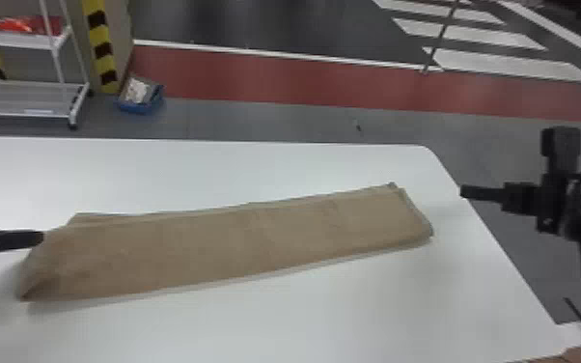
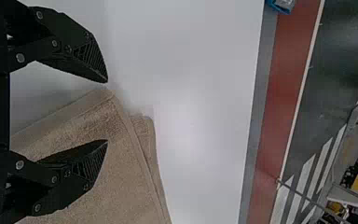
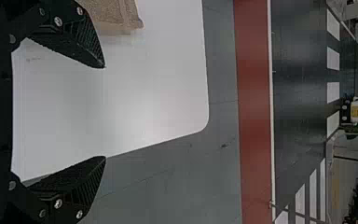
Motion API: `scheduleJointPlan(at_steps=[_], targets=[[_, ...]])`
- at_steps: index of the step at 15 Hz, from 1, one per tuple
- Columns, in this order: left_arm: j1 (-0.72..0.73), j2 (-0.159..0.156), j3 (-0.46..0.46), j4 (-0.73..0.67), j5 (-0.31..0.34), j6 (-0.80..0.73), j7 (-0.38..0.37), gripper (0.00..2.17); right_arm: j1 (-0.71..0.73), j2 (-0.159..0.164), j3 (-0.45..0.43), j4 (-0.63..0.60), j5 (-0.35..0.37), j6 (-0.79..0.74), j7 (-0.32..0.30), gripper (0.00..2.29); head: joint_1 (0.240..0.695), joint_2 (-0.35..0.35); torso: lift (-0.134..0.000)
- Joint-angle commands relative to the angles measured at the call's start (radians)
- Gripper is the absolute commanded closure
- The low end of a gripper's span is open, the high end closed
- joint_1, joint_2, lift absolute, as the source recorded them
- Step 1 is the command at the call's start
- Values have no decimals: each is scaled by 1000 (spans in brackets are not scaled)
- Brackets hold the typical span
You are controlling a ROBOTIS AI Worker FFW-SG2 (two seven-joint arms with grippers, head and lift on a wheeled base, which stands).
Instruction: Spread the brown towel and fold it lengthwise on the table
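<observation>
The brown towel (image 1: 227,246) lies on the white table as a long narrow folded strip, its left end slightly skewed and its layers not quite aligned along the far edge. At that left end is my left gripper (image 1: 38,239); in the left wrist view the left gripper (image 2: 107,111) is open, with a towel corner (image 2: 103,105) below its fingers and nothing clamped. My right gripper (image 1: 463,191) is off the towel's right end, over the table's right edge. In the right wrist view the right gripper (image 3: 105,112) stands open and holds nothing, with the towel's end (image 3: 116,16) to one side.
The white table (image 1: 236,169) has its rounded far right corner beyond the towel. On the floor behind are a white shelf cart (image 1: 29,96) and a blue bin (image 1: 140,104). A hand (image 1: 575,355) shows at the bottom right by the table's edge.
</observation>
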Motion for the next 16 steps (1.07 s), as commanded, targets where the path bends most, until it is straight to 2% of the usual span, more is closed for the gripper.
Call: scheduleJointPlan(at_steps=[1,4,5,8,10,12,13,14,16], targets=[[-18,2,-20,36,-20,14,3,515,5,-4,-3,-4,-4,-1,2,221,695,-221,-124],[-25,5,-24,65,-20,17,0,579,14,-9,-1,-7,-6,-1,5,221,695,-220,-124],[-25,5,-26,65,-20,17,0,802,14,-11,-1,-7,-3,-1,3,221,695,-219,-124],[-25,2,-35,65,-20,17,-8,846,14,-9,2,-7,-1,-1,3,221,695,-225,-124],[-25,2,-44,64,-25,17,-9,1004,14,-9,0,-7,1,-4,3,221,695,-228,-124],[-25,1,-47,59,-25,17,-17,1008,14,-11,0,-7,-1,-4,3,221,695,-233,-124],[-25,-1,-47,55,-25,17,-23,1150,14,-11,0,-5,1,-4,3,221,695,-235,-124],[-24,-2,-44,50,-22,17,-26,1447,14,-11,2,-5,1,-4,2,221,695,-237,-124],[-12,-2,-34,21,-11,17,-32,1511,13,-11,3,-2,4,-4,0,221,695,-240,-124]])
